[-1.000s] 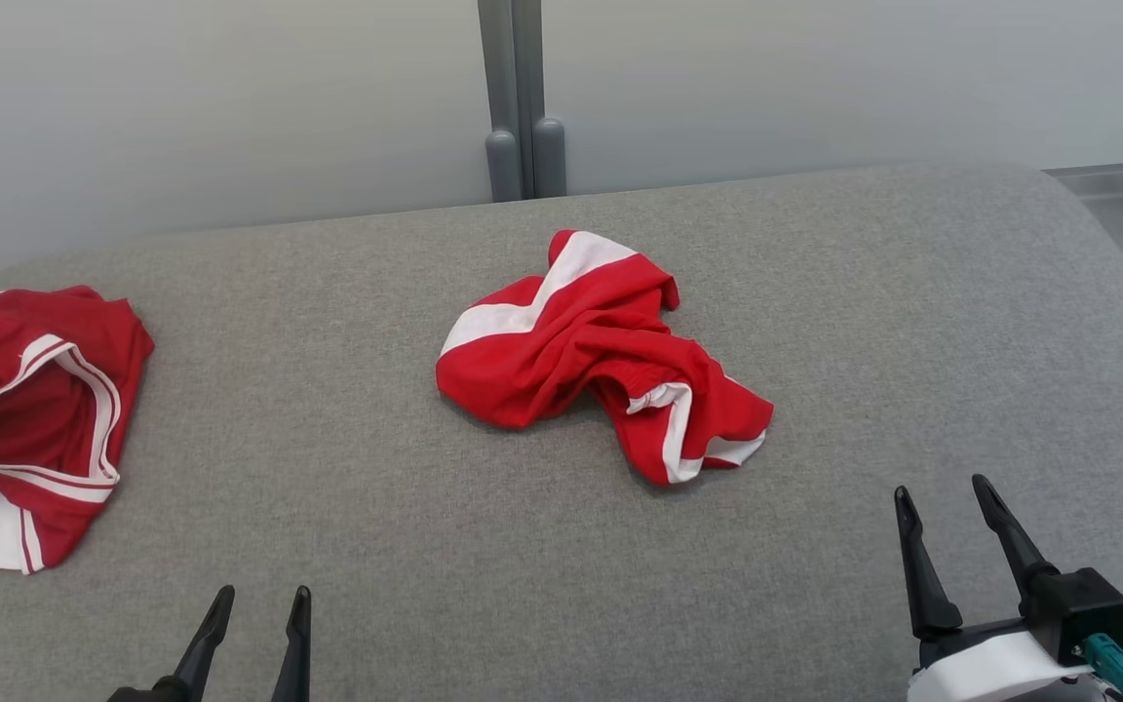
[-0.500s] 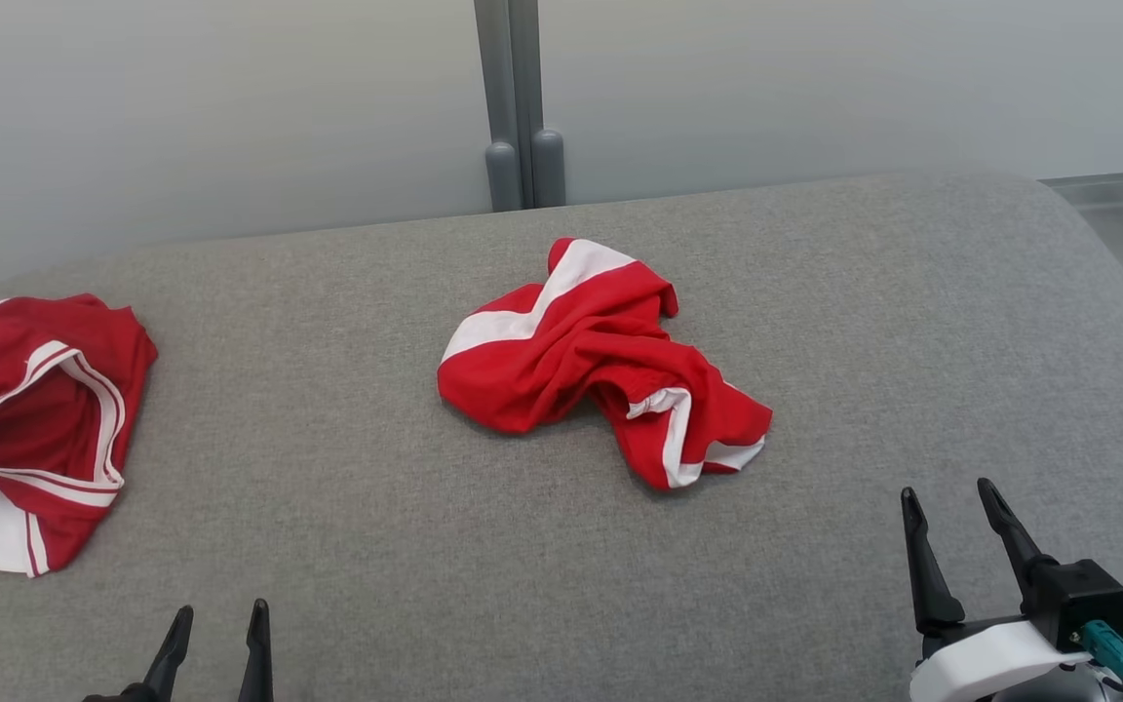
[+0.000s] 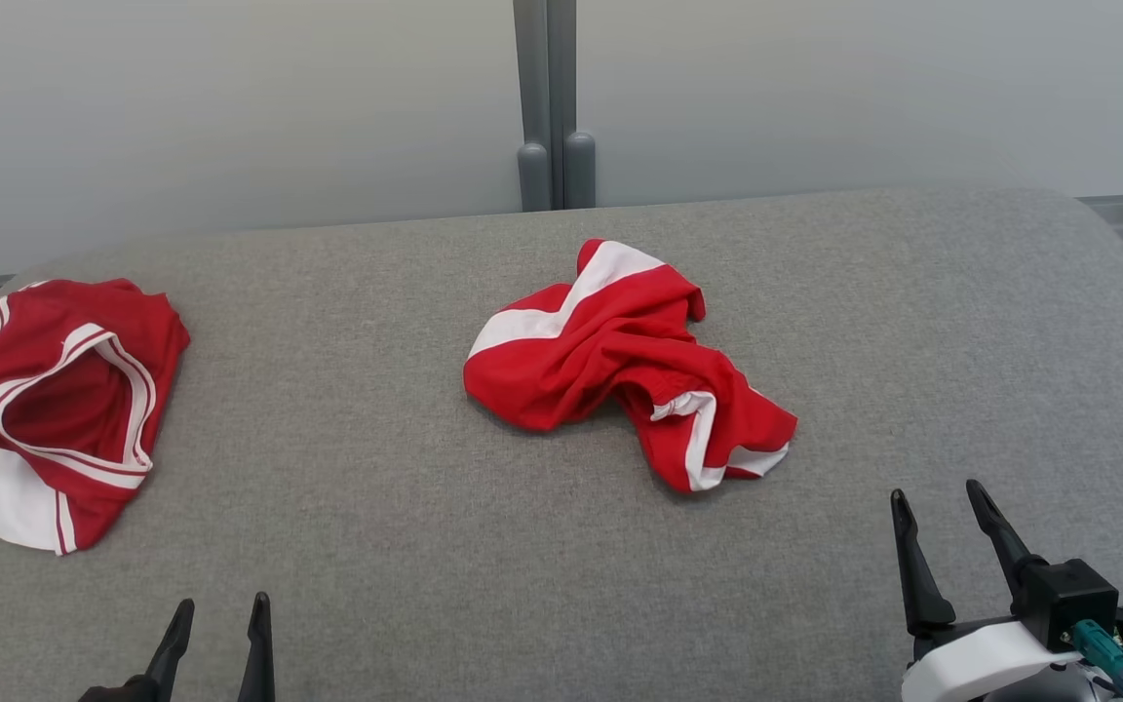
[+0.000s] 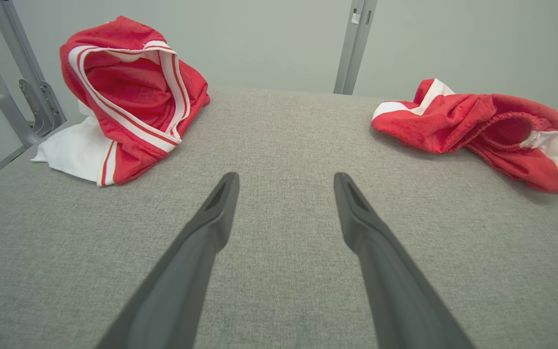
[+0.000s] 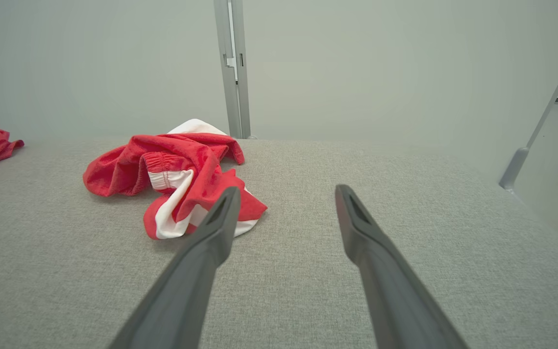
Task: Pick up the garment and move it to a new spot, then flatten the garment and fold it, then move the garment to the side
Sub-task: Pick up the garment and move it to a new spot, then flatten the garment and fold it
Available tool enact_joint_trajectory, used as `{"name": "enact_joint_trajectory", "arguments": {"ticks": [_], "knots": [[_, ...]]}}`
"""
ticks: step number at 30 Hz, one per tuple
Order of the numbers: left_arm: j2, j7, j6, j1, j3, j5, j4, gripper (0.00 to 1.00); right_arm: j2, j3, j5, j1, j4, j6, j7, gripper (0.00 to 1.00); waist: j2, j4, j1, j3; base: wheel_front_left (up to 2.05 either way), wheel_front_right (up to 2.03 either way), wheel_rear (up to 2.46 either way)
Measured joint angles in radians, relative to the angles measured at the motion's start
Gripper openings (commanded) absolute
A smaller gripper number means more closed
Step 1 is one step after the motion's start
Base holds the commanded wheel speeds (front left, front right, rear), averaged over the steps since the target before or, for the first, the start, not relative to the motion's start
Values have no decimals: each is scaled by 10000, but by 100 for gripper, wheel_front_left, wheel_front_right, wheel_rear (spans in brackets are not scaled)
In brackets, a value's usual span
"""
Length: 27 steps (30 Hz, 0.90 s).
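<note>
1. Right end effector (image 3: 935, 490) hovered low at the right of the head view, its two dark fingers spread apart and holding nothing.
2. Left end effector (image 3: 223, 601) sat at the lower left edge of that view, fingers likewise parted and empty.
3. A crumpled red-and-white garment (image 3: 620, 375) lay in a heap near the middle of the grey fabric-covered worktop (image 3: 376, 546), touching neither end effector.
4. From the right end effector, the garment lay ahead and to the left, near but apart. In the right wrist view its white-edged near corner showed just behind the left fingertip.
5. From the left end effector, it lay ahead and well off to the right, at the upper right of the left wrist view.
6. A second red garment (image 3: 64, 390) with white striped trim lay bunched at the worktop's left edge, ahead and left of the left end effector.
</note>
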Motion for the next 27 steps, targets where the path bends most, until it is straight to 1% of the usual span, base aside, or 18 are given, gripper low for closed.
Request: {"name": "enact_joint_trajectory", "arguments": {"ticks": [24,27], "knots": [[119,0,-12,-175,-251,-176,-100,100,0,140,56,-10,-100,0,0,100,0,-154,0,188,0,0,0],[115,0,-12,-185,-412,-174,-102,100,0,150,63,-14,-109,0,0,100,0,-205,0,199,0,0,0]]}}
